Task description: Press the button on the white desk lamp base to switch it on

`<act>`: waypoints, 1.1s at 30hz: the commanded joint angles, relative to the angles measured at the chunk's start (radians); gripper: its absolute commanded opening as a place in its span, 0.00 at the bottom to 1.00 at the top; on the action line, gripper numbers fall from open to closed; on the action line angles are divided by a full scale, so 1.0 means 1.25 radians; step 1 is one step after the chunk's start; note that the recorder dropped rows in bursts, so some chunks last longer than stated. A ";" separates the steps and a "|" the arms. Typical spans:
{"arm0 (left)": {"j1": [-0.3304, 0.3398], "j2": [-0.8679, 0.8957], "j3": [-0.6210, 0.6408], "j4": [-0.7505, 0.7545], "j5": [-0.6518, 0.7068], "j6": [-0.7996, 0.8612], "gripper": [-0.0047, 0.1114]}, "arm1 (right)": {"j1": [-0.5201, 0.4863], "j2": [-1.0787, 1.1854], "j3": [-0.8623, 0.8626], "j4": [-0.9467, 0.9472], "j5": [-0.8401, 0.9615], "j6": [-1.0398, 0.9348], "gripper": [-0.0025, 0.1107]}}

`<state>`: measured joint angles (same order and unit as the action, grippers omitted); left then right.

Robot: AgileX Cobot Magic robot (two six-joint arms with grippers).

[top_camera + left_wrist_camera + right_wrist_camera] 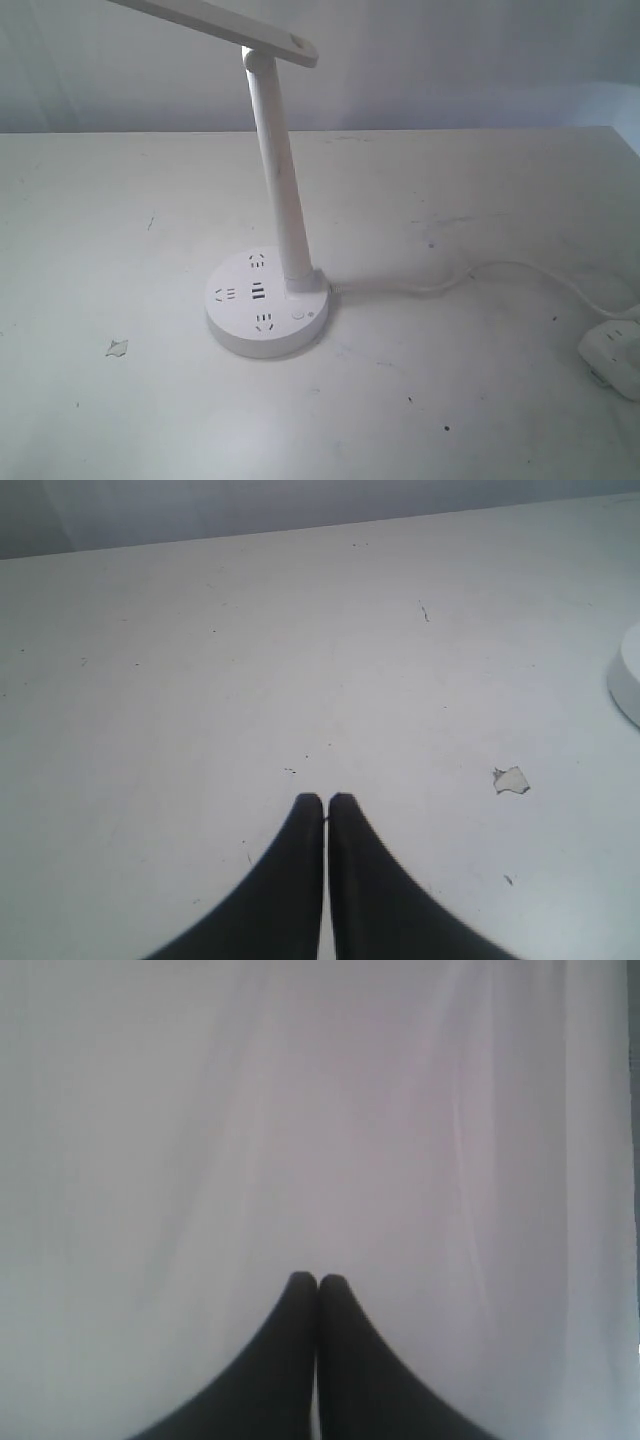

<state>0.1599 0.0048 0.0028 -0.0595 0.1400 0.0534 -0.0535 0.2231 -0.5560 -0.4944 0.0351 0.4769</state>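
The white desk lamp base (268, 305) is a round flat disc on the table, with socket groups, USB slots and a white stem (278, 170) rising to the lamp head (240, 28). The small round button (298, 315) sits on its top, near the front right of the stem. Neither gripper shows in the exterior view. In the left wrist view my left gripper (325, 800) is shut and holds nothing, over bare table, with only the rim of the base (628, 680) at the frame's edge. My right gripper (318, 1280) is shut, empty, facing a plain white surface.
A white cord (470, 275) runs from the base to a small white power-strip block (612, 355) at the right edge. A chipped paint patch (117, 347) marks the white table (450, 400) left of the base. A white backdrop stands behind the table's far edge.
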 commanded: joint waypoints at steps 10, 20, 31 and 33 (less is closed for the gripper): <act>0.000 -0.004 -0.002 -0.006 -0.007 -0.002 0.05 | -0.016 -0.178 0.361 -0.047 -0.044 -0.003 0.02; 0.000 -0.004 -0.002 -0.006 -0.007 -0.002 0.05 | -0.014 -0.178 0.445 -0.024 0.190 -0.003 0.02; 0.000 -0.004 -0.002 -0.006 -0.007 -0.002 0.05 | -0.014 -0.178 0.445 0.333 0.255 -0.003 0.02; 0.000 -0.004 -0.002 -0.006 -0.007 -0.002 0.05 | -0.014 -0.178 0.445 0.333 0.255 -0.003 0.02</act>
<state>0.1599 0.0048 0.0028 -0.0595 0.1400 0.0534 -0.0678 0.0053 -0.0071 -0.0805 0.3581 0.4769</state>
